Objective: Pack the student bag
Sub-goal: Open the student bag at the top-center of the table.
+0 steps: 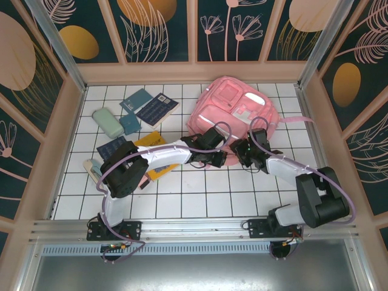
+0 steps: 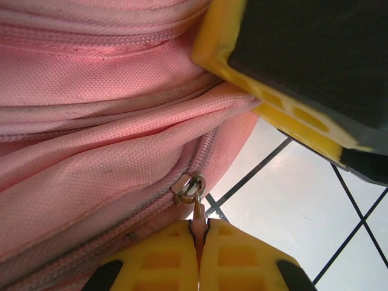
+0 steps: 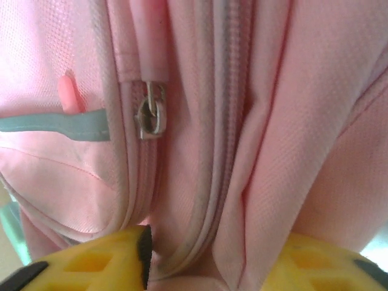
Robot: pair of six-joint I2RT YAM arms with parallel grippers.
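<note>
The student bag, a pink backpack, lies at the back right of the tiled table. My left gripper is at its near edge. In the left wrist view the yellow fingers are shut on the pink zipper pull, which hangs from the metal slider on the bag's zip. My right gripper is just to the right, its yellow and black finger pressing the same edge. In the right wrist view its fingers are closing on a bunched fold of bag fabric beside a second slider.
Loose items lie on the left of the table: a pale teal case, a dark blue notebook, a teal notebook and a yellow book partly under my left arm. Wooden walls close in the table on three sides.
</note>
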